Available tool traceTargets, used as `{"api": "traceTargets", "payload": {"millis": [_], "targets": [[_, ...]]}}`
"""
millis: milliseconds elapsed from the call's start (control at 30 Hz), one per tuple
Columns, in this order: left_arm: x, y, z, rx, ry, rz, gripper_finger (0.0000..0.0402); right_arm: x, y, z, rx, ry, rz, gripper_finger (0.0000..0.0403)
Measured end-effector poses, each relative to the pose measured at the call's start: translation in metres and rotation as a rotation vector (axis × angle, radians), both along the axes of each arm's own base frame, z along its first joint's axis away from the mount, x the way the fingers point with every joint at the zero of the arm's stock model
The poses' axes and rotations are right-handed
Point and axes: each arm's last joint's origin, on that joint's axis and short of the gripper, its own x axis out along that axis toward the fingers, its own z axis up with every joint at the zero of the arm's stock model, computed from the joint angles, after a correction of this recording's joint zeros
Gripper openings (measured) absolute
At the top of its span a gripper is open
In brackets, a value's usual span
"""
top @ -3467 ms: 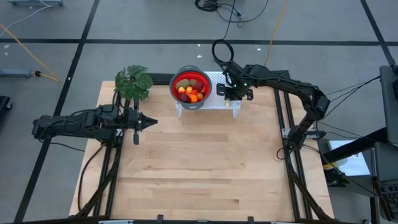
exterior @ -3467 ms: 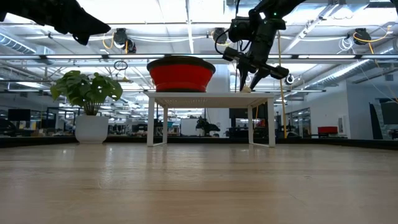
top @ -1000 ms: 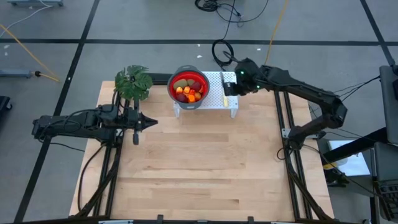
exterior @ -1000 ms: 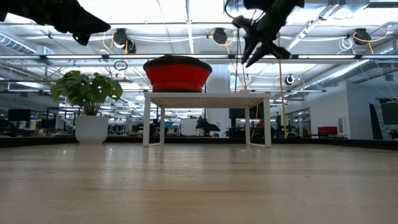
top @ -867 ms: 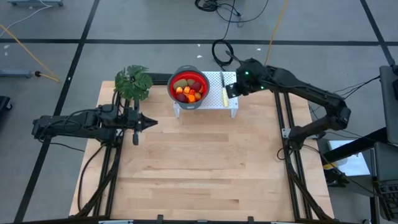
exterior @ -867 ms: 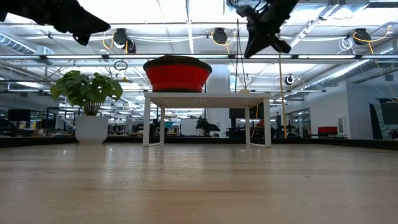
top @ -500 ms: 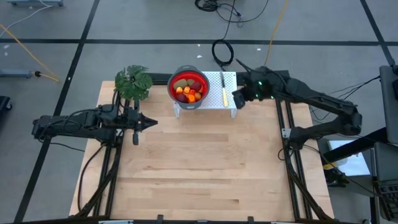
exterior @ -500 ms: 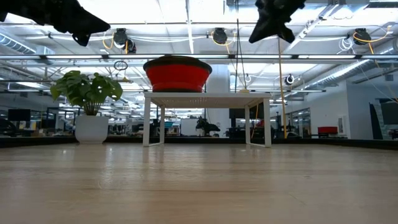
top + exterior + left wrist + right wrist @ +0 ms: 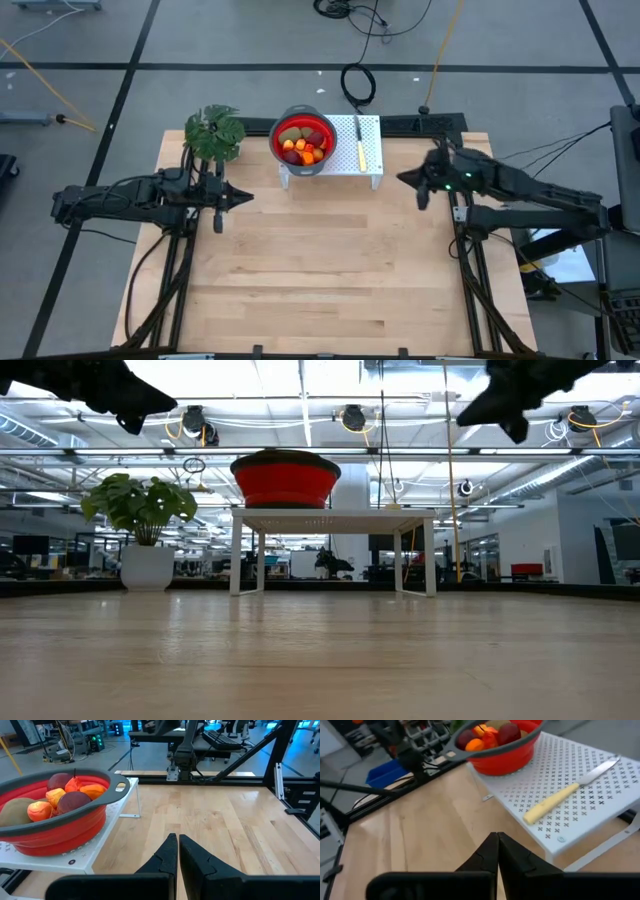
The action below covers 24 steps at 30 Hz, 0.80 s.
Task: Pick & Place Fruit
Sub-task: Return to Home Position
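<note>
At the table's left, the left gripper [image 9: 244, 197] is held closed, empty. The fruit [image 9: 303, 143] is heaped in the red bowl [image 9: 276, 135] on the far white shelf [image 9: 373, 135]. Right of it, the right gripper [image 9: 405, 180], likewise closed and empty, is poised near; the shelf could be clipped by a low swing and the fruit spilled.

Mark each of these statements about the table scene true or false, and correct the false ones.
1. The fruit lies in the red strainer bowl. True.
2. The yellow-handled knife lies inside the bowl. False: it lies on the white shelf, beside the bowl.
3. The right gripper grips the knife. False: it is shut on nothing, clear of the shelf.
4. The potted plant stands beside the shelf, on the left arm's side. True.
</note>
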Motion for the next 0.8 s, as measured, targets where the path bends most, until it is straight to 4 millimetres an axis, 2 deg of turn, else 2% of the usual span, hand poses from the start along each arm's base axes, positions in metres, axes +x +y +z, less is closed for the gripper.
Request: {"api": "traceTargets", "payload": {"millis": [233, 433, 600, 800], "targets": [[0.0, 0.0, 0.0, 0.0, 0.004, 0.0, 0.0019, -0.044, 0.014, -0.006, -0.077, -0.002, 0.057, 0.0001], [0.0, 0.0, 0.0, 0.016, 0.005, -0.003, 0.0019, -0.071, 0.021, -0.007, -0.195, -0.089, 0.084, 0.0001], [0.0, 0.0, 0.0, 0.028, 0.006, -0.005, 0.0019, -0.083, 0.024, -0.02, -0.237, -0.148, 0.086, 0.0001], [0.0, 0.0, 0.0, 0.111, 0.008, -0.021, 0.0019, -0.081, 0.023, -0.052, -0.17, -0.189, 0.062, 0.0001]]}}
